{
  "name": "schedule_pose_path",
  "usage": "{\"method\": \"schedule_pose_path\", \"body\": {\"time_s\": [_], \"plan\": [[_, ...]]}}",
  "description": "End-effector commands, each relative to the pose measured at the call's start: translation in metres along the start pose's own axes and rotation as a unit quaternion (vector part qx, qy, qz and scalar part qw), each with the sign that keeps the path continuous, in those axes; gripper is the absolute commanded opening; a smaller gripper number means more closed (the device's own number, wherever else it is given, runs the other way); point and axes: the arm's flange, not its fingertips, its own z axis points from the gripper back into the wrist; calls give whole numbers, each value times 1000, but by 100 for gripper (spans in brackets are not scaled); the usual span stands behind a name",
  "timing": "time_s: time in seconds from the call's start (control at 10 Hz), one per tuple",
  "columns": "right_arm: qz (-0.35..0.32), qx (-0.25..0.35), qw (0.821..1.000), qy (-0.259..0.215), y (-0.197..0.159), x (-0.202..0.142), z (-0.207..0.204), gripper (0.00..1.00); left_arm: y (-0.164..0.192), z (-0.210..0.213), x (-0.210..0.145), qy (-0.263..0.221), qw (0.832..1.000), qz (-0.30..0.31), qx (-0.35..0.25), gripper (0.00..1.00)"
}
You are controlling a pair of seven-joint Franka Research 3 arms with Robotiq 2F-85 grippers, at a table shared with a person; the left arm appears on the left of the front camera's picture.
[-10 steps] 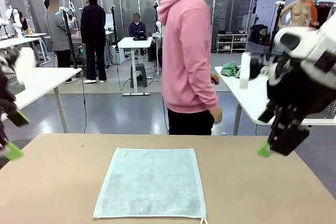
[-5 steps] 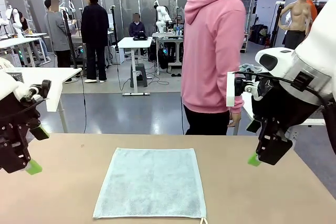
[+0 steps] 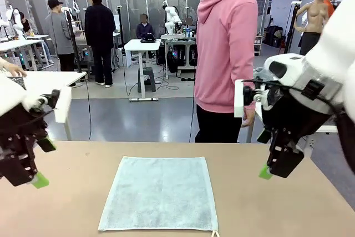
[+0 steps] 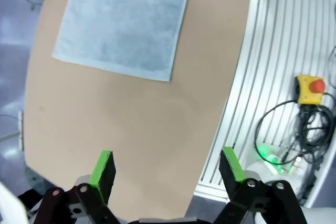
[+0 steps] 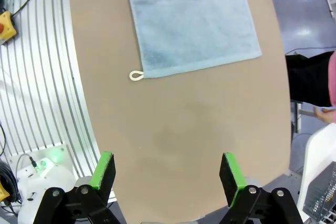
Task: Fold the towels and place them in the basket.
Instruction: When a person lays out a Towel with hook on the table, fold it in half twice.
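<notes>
Towel (image 3: 160, 192), light grey-blue, spread flat and unfolded at the middle of a tan table (image 3: 66, 203), seen from the front. Left gripper (image 3: 43, 163) above the table's left edge, right gripper (image 3: 265, 154) above the right side, both clear of the cloth and well apart from it. Jaws seen side-on here, apparently parted, nothing between them. Beyond the far edge, a person (image 3: 224, 54) in a pink hoodie, turned sideways.

Left wrist view: left gripper (image 4: 168, 166) with green-padded fingers (image 4: 103, 165) spread wide and empty, over bare table (image 4: 121, 129). Towel (image 4: 126, 19) lying flat farther up the frame, untouched. Past the table's edge, ribbed metal flooring, cables and a red emergency-stop button (image 4: 314, 84) on a yellow box.

Right wrist view: right gripper (image 5: 167, 169) likewise wide open, holding nothing, above bare table (image 5: 184, 129). Towel (image 5: 191, 19) flat at the top of the frame, a small white loop (image 5: 136, 75) at one corner. Pink sleeve (image 5: 332, 95) at the right margin.
</notes>
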Motion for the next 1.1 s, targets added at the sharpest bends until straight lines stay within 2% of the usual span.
{"method": "schedule_pose_path", "body": {"time_s": [0.0, 0.4, 0.6, 1.0], "plan": [[30, 18, 999, 25, 10, 5, -51, 100, 6, -47, 3, -10, 999, -29, -31, 100], [101, 56, 992, 46, 29, 13, -111, 100, 4, -119, 11, 18, 996, -52, -71, 100], [114, 64, 990, 46, 35, 13, -142, 100, -1, -148, 12, 25, 995, -56, -79, 100], [81, 87, 991, 58, 41, 11, -183, 100, -8, -194, 9, 58, 993, -70, -80, 100]]}}
